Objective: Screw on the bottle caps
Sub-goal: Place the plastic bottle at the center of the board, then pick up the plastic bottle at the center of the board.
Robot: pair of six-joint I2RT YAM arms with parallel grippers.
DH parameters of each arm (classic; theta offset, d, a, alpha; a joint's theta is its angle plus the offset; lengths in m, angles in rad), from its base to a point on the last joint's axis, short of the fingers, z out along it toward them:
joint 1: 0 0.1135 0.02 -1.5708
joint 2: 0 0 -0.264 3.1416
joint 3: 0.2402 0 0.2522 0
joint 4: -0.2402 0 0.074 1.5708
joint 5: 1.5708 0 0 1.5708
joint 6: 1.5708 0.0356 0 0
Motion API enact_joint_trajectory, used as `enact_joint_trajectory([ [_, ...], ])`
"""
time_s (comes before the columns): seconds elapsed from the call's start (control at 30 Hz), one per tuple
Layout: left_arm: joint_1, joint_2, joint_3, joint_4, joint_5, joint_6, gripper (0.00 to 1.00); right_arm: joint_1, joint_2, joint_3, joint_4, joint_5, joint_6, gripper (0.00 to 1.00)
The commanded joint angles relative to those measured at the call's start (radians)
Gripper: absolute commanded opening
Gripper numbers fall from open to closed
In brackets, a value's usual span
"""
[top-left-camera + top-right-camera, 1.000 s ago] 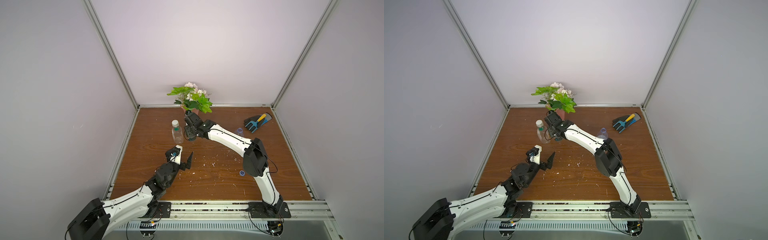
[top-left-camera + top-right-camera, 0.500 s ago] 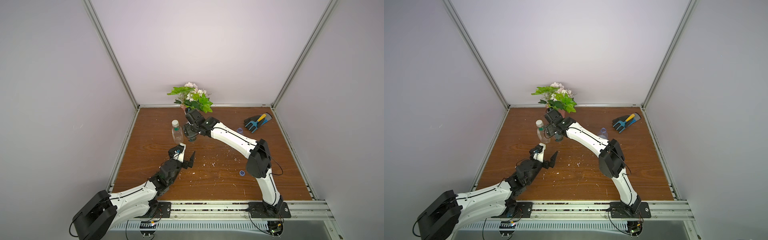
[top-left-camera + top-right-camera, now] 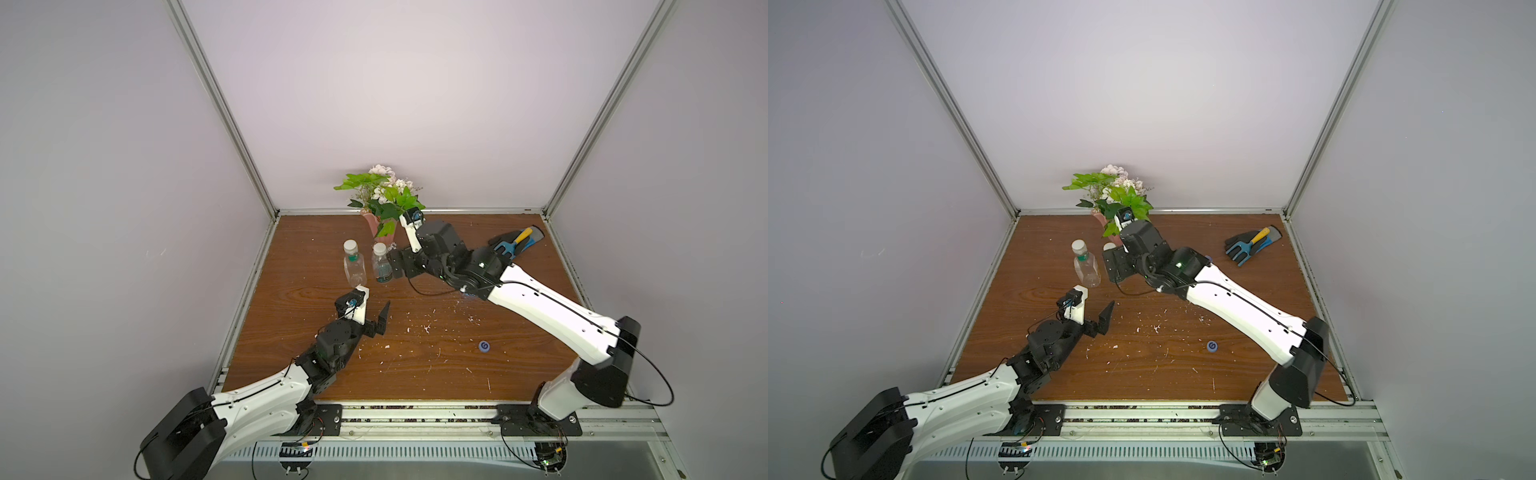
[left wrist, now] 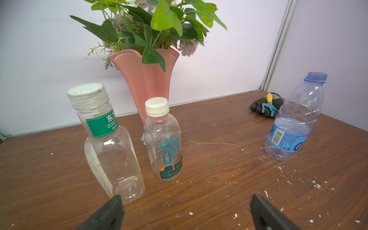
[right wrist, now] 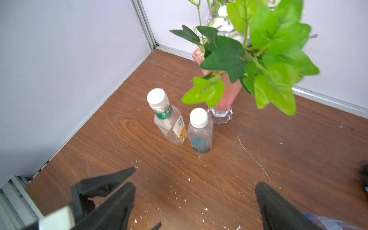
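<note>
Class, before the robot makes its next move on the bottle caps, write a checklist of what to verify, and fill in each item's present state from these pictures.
1. Squarish bottle capped: ok.
2. Round dark-labelled bottle capped: ok. Whether it is screwed tight: cannot tell.
3. Blue-labelled bottle capped: not ok. It stands upright with an open neck.
4. Blue cap free to pick, lying alone on the table: ok.
5. Right gripper open and empty: ok.
6. Left gripper open and empty: ok.
</note>
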State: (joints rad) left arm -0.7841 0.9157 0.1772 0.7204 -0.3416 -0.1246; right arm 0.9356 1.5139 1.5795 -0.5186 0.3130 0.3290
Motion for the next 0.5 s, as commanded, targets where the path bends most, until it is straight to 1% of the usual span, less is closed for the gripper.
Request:
enact_joint_trajectory([
  [0.0,0.007,-0.028,-0.016,0.003,0.034,-0.01,1.0,-0.028,-0.148,-0.127,0.063,0.058,0.033,0.99],
  [0.1,0.007,-0.044,-0.028,0.015,0.061,-0.009,1.0,-0.105,-0.265,-0.259,0.06,0.082,0.038,0.99],
  [0.23,0.008,-0.054,-0.035,0.039,0.121,-0.017,1.0,-0.232,-0.357,-0.4,0.072,0.113,0.01,0.99],
  [0.37,0.007,-0.028,-0.03,0.075,0.176,-0.027,1.0,-0.364,-0.366,-0.469,0.117,0.086,-0.026,0.97],
  [0.43,0.007,-0.008,-0.016,0.071,0.185,-0.032,1.0,-0.404,-0.347,-0.48,0.141,0.068,-0.035,0.96],
  [0.47,0.008,0.004,-0.008,0.064,0.187,-0.034,1.0,-0.418,-0.336,-0.486,0.154,0.061,-0.045,0.93],
])
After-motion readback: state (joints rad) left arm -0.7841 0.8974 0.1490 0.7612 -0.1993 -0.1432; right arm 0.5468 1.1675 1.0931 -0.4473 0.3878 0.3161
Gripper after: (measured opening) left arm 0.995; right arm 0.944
